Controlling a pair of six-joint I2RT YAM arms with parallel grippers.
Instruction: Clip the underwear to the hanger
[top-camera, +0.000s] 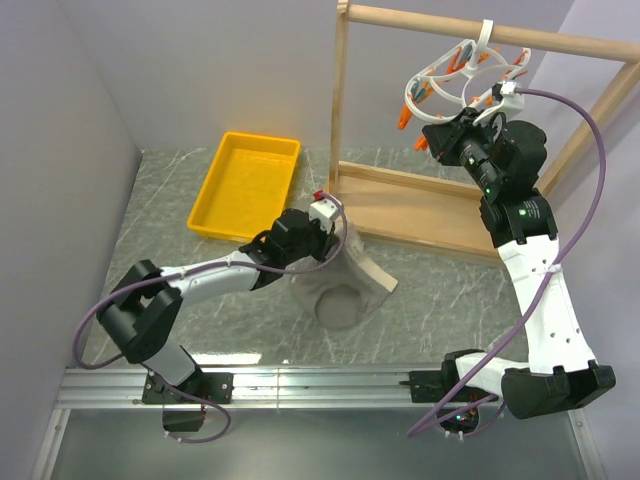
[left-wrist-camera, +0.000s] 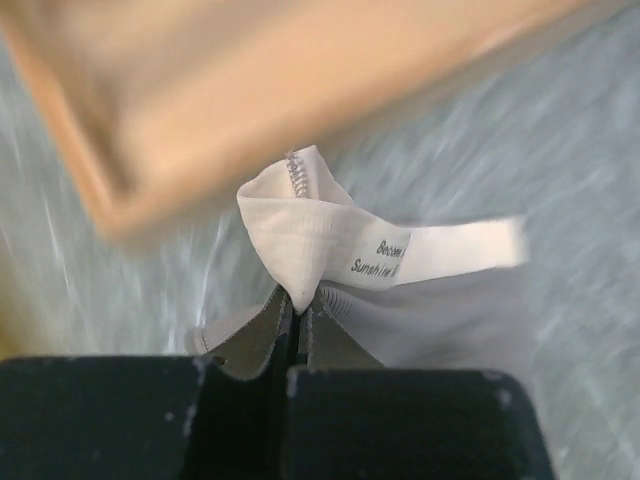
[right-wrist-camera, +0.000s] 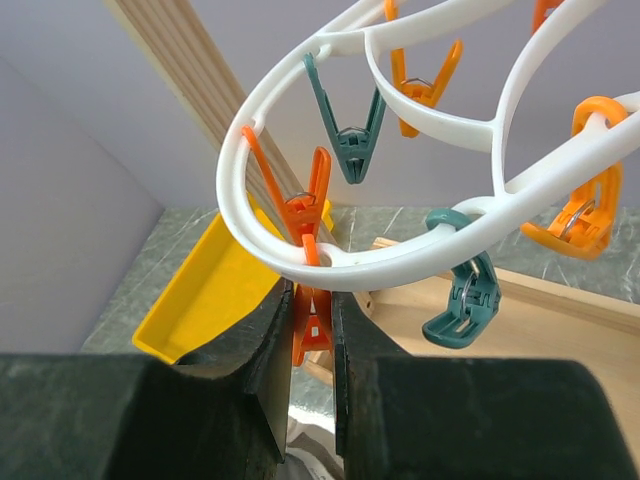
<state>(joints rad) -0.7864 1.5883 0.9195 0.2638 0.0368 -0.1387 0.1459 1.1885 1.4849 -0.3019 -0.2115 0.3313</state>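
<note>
Looking down, you see your left gripper (left-wrist-camera: 297, 318) pinched shut on the underwear (left-wrist-camera: 300, 230) waistband; your right gripper (right-wrist-camera: 312, 330) squeezes an orange pin (right-wrist-camera: 300, 212) on the hanger (right-wrist-camera: 400, 268).

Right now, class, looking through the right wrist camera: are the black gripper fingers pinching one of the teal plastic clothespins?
No, the right gripper closes on an orange plastic clothespin hanging from the white plastic ring hanger.
</note>
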